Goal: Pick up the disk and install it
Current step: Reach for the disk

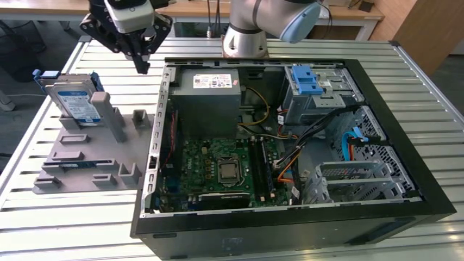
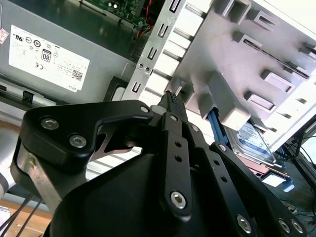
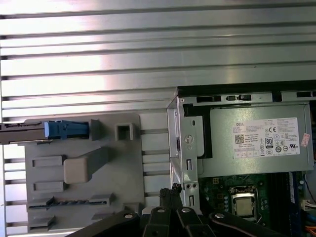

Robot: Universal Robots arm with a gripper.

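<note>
- The slatted metal surface (image 1: 43, 228) carries everything; its bare ribs also show in the first wrist view (image 3: 148, 49).
- An open black computer case (image 1: 290, 225) lies on its side on the surface and takes up the middle and the exterior view's right.
- A grey moulded fixture (image 1: 94, 157) with slots and posts lies flat on the surface just beside the case, on the exterior view's left; it shows in both wrist views (image 2: 276, 64) (image 3: 123, 173).
- A green motherboard (image 1: 217, 168) sits on the floor of the case.
- A grey power supply box (image 1: 206, 100) with a white sticker sits in the case's far corner, seen also in both wrist views (image 2: 44, 54) (image 3: 256, 148).
- The hand (image 1: 143, 68) hangs above the surface near that far corner of the case, fingers pointing down. Its fingers are closed together with nothing between them, as both wrist views show (image 2: 170, 96) (image 3: 172, 190).
- The disk (image 1: 76, 103) stands upright on edge in the fixture's far end, in its blue carrier, well apart from the hand. It shows in the second wrist view (image 2: 252, 140) and edge-on in the first wrist view (image 3: 49, 130).
- A blue latch bracket (image 1: 306, 81) sits on the drive cage inside the case.
</note>
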